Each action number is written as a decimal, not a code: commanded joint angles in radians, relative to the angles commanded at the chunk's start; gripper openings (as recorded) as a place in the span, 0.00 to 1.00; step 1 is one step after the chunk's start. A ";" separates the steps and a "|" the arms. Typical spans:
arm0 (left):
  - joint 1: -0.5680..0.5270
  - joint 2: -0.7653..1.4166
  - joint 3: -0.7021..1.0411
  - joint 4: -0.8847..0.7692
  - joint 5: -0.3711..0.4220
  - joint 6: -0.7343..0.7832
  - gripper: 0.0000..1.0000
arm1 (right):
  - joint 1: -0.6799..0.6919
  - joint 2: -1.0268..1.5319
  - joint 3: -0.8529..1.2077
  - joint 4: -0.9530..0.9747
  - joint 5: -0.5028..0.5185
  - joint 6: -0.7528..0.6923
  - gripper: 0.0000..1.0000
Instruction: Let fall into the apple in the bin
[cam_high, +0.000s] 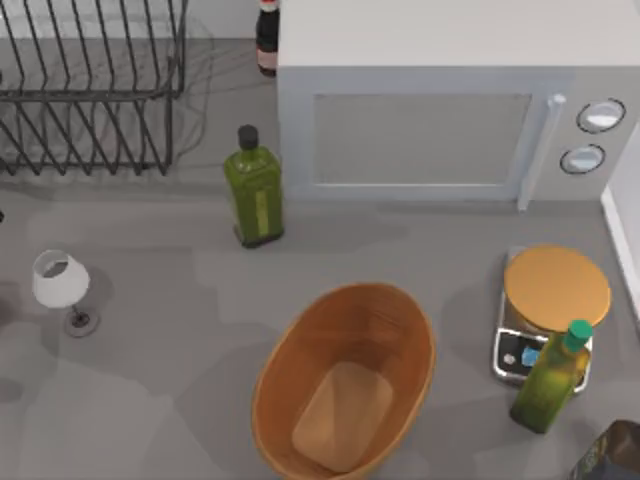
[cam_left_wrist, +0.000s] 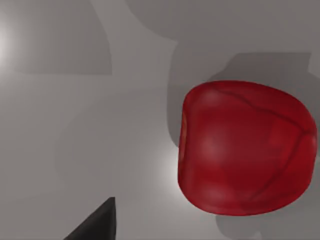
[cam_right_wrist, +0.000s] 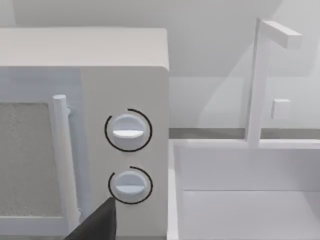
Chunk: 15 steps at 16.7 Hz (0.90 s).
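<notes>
The apple (cam_left_wrist: 245, 150), plain red and rounded, lies on the grey table top close under my left wrist camera, casting a shadow beside it. A dark tip of my left gripper (cam_left_wrist: 95, 225) shows next to it and does not touch it. The bin (cam_high: 285, 350), a large oval orange-brown wooden bowl with ribbed walls and a lighter flat bottom, stands at the front middle of the table with nothing in it. A dark brown bottle with a label (cam_high: 612, 452) sits at the front right corner, and a tip of my right gripper (cam_right_wrist: 97, 225) faces the microwave's knobs.
A white microwave (cam_high: 440, 120) stands at the back, a wire dish rack (cam_high: 90, 90) at the back left. One green bottle (cam_high: 255, 190), a wine glass (cam_high: 62, 285), an orange-topped scale (cam_high: 555, 290) and a second green bottle (cam_high: 550, 380) surround the bin. A white sink (cam_right_wrist: 250, 190) lies right of the microwave.
</notes>
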 joint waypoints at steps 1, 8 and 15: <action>0.003 0.015 0.013 -0.008 0.001 0.004 1.00 | 0.000 0.000 0.000 0.000 0.000 0.000 1.00; 0.005 0.028 0.008 0.007 0.001 0.009 1.00 | 0.000 0.000 0.000 0.000 0.000 0.000 1.00; 0.019 0.136 -0.086 0.209 0.001 0.021 1.00 | 0.000 0.000 0.000 0.000 0.000 0.000 1.00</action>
